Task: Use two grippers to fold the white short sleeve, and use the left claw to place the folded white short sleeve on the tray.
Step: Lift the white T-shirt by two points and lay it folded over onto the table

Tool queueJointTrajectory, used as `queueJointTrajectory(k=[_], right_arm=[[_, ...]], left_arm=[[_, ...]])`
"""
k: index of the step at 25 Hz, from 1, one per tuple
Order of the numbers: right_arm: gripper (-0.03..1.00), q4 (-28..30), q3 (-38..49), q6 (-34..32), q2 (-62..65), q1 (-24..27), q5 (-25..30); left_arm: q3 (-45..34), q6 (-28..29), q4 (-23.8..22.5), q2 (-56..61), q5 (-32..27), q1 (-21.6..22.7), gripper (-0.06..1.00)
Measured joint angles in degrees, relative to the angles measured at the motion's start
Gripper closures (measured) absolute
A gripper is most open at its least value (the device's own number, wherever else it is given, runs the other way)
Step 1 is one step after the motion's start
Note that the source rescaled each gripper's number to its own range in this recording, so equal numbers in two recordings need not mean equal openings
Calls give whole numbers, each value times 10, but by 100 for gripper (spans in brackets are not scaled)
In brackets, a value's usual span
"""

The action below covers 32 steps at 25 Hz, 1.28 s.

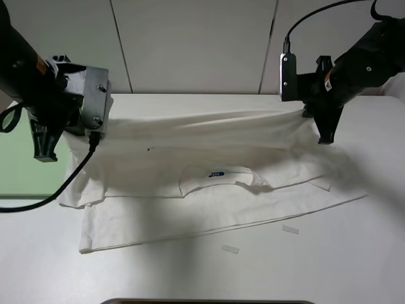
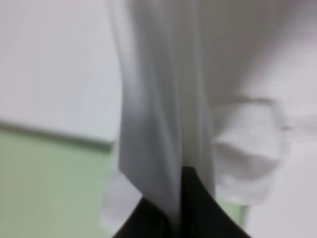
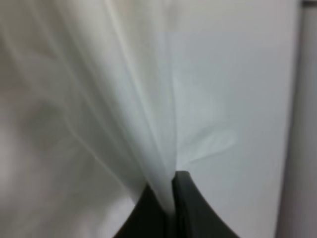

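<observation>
Both sets of jaws are closed on cloth: the left gripper [image 1: 45,144] and the right gripper [image 1: 326,130] each pinch the far edge of the white shirt [image 1: 209,209]. Nearest, its long edge lies flat on the smooth white table [image 1: 329,266]. Beyond the blue neck label [image 1: 216,173], the held edge is lifted, stretched between them. Thin cotton, light and limp, will likely sag and crease, so edges and corners look the best holds. A pale-green plastic tray [image 1: 22,171] lies beside the left sleeve.
</observation>
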State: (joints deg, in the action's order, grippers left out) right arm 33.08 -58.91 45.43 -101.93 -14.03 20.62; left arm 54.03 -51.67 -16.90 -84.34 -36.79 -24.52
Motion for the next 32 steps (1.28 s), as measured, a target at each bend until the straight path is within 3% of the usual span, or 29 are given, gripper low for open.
queueJointTrajectory(k=[4, 8, 15, 23, 32], right_arm=[[97, -2, 13, 14, 0, 0, 57], [97, -35, 14, 14, 0, 0, 109], [97, -109, 14, 14, 0, 0, 176], [97, -198, 14, 14, 0, 0, 292], [97, -227, 14, -12, 0, 0, 314]], left_arm=[[0, -118, 105, 0, -50, 0, 94], [-1, -177, 151, 0, -92, 0, 94], [-43, -190, 156, 0, -98, 0, 94], [-104, -200, 156, 1, -92, 0, 94], [-106, -200, 164, 2, -118, 0, 94]])
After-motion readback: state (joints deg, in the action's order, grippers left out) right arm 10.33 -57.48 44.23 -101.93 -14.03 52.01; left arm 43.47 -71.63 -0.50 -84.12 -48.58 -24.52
